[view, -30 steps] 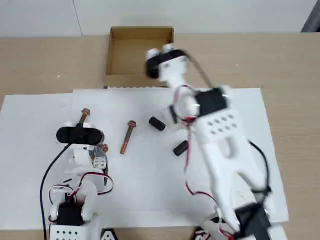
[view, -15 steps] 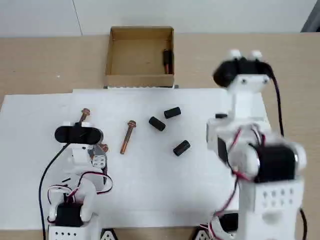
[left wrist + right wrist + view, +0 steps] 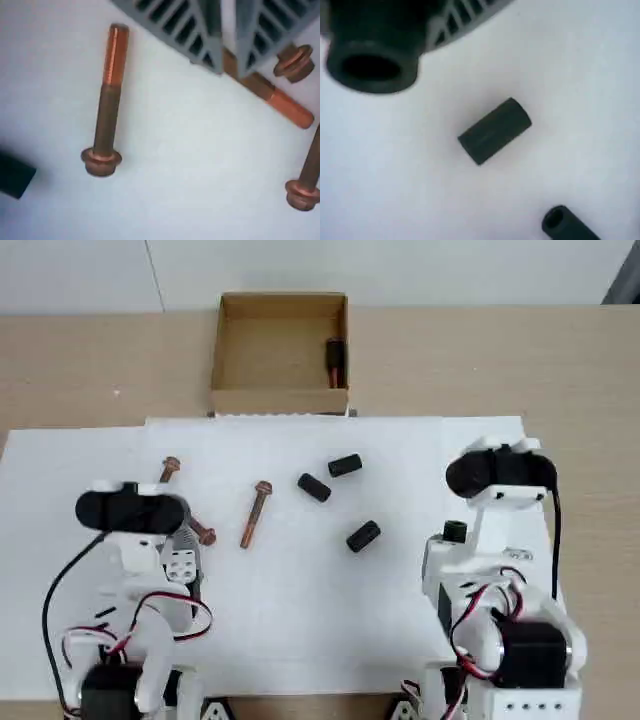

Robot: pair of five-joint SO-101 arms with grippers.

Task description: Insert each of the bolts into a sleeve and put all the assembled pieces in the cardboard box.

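Your left gripper has its jaws nearly closed above the shaft of a bolt that lies on the white paper. Just beside it sit a bolt head and a side bolt, with the long bolt farther off. A first sleeve, second sleeve and third sleeve lie loose and apart between the arms. One assembled piece lies in the cardboard box, against a side wall. You cannot tell whether your right gripper is apart or together.
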